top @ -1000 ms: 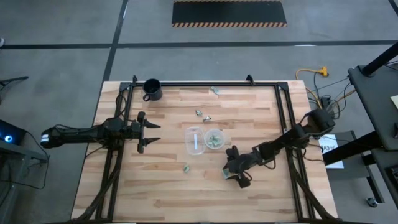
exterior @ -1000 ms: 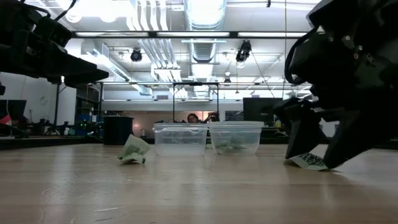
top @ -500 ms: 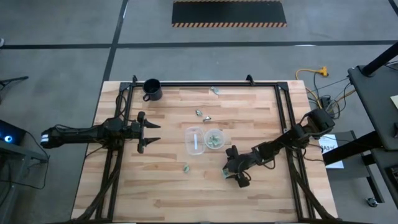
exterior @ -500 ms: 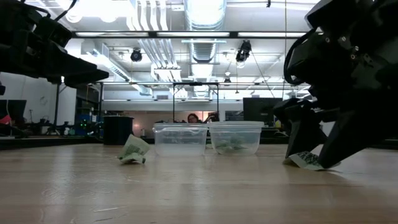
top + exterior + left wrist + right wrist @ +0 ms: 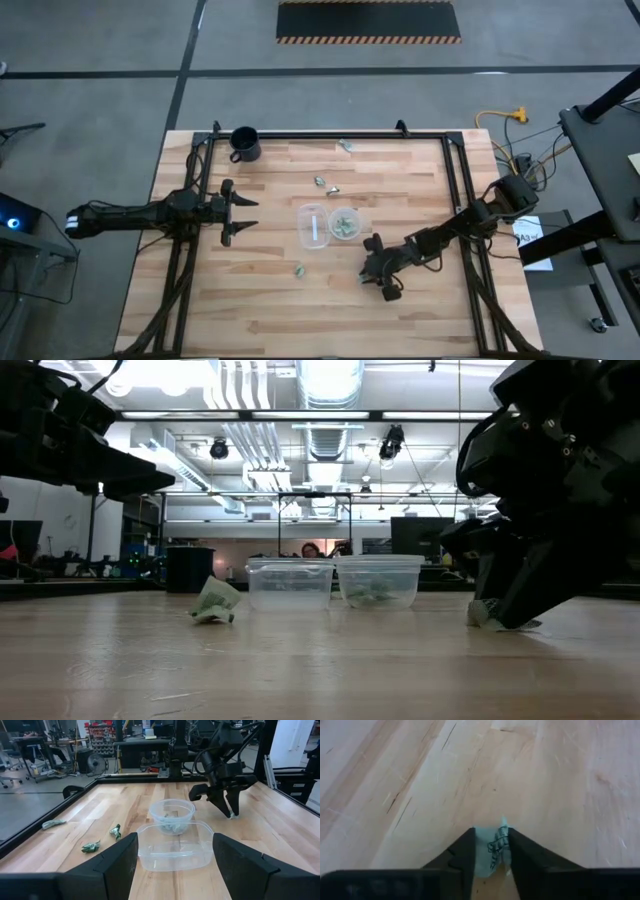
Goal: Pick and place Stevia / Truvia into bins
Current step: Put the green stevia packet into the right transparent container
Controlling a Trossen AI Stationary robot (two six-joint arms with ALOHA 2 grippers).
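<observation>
Lower right of centre, the right gripper (image 5: 370, 283) pinches a Stevia packet (image 5: 492, 849) against the table (image 5: 250, 310); left gripper (image 5: 243, 216) spread, idle.

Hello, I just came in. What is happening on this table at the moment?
The right gripper is down on the table, its fingers closed around a green sweetener packet. The left gripper waits open at the left side. Two clear bins stand in the middle; a few packets lie loose.
</observation>
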